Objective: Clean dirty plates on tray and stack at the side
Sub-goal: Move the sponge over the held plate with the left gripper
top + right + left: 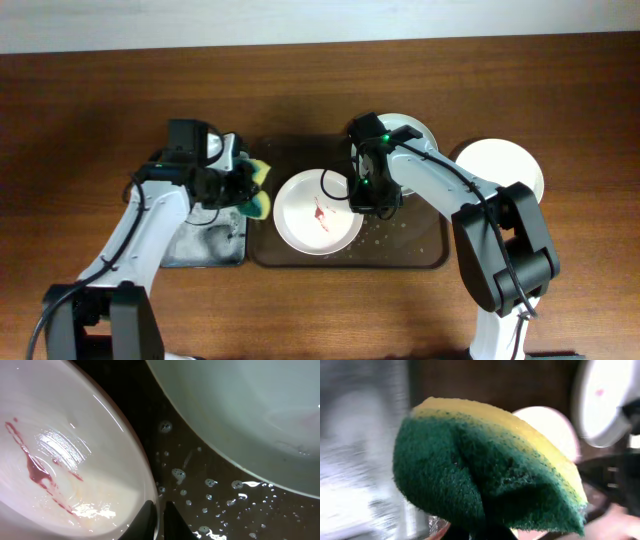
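The smeared plate (312,215) lies at 9 o'clock on the brown tray (405,252), its red streak facing up. The right gripper (362,197) is closed on its rim at the plate's 3 o'clock, one finger on either side of the thin edge. The left gripper (245,187) is clamped on a green-and-yellow sponge (485,475), held just beside the plate's 9 o'clock edge, above the black tray (205,248).

A second plate (412,127) sits at the brown tray's 1 o'clock, and a third plate (500,170) rests off it at 3 o'clock.

The tray floor is beaded with water, so I judge the pinch shallow and slippery. A sideways scrub could push the rim out of the fingers or slide the plate into the second plate.

No writing or brand can be read.
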### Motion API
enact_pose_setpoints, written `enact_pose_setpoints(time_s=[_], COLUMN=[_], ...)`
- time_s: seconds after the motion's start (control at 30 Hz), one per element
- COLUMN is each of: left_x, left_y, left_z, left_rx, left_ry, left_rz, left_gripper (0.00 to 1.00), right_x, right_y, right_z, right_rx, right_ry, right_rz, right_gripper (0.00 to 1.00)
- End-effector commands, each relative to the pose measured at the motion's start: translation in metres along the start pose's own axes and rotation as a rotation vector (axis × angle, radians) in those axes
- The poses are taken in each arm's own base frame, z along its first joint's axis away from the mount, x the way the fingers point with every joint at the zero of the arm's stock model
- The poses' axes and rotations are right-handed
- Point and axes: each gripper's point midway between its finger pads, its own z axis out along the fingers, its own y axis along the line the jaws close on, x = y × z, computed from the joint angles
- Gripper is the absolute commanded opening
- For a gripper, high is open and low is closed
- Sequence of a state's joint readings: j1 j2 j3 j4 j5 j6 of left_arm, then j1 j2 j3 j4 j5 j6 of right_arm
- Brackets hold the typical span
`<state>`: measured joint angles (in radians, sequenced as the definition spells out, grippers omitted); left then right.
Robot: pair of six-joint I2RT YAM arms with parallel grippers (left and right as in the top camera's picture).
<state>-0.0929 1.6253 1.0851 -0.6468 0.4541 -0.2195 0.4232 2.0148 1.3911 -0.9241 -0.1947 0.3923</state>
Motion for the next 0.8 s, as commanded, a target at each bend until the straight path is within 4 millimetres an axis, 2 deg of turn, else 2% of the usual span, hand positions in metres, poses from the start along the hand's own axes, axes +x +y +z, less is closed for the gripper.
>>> enact_pose_setpoints(time_s=[0.0, 0.1, 0.27, 0.43, 0.67, 0.77], left_x=[0.0, 0.009, 0.031, 0.04, 0.053, 0.058], left_y=[-0.042, -0.059, -0.073, -0.094, -0.099, -0.104], left_z=[0.006, 0.023, 0.059, 0.079, 0.1, 0.114], left_rx=[0.11, 0.125, 0.115, 0.187, 0.169, 0.175], left_ry=[0.014, 0.055, 0.154, 0.202, 0.252, 0.26], left_rz=[-0.032, -0.076, -0.188, -0.197, -0.282, -0.268], left_gripper=[0.0, 0.0, 0.0, 0.0, 0.0, 0.0], right_x=[-0.003, -0.003, -0.003, -0.003, -0.003, -0.003], right_y=[-0.004, -0.004, -0.004, -0.004, -0.004, -0.004], right_z=[-0.007, -0.007, -0.007, -0.007, -0.007, -0.007], right_rx=[0.015, 0.015, 0.015, 0.016, 0.016, 0.016], right_ry=[-0.023, -0.023, -0.023, -0.022, -0.022, -0.022], right_rz=[0.003, 0.003, 0.003, 0.003, 0.003, 0.003], right_gripper=[0.09, 0.1, 0.1, 0.1, 0.09, 0.1])
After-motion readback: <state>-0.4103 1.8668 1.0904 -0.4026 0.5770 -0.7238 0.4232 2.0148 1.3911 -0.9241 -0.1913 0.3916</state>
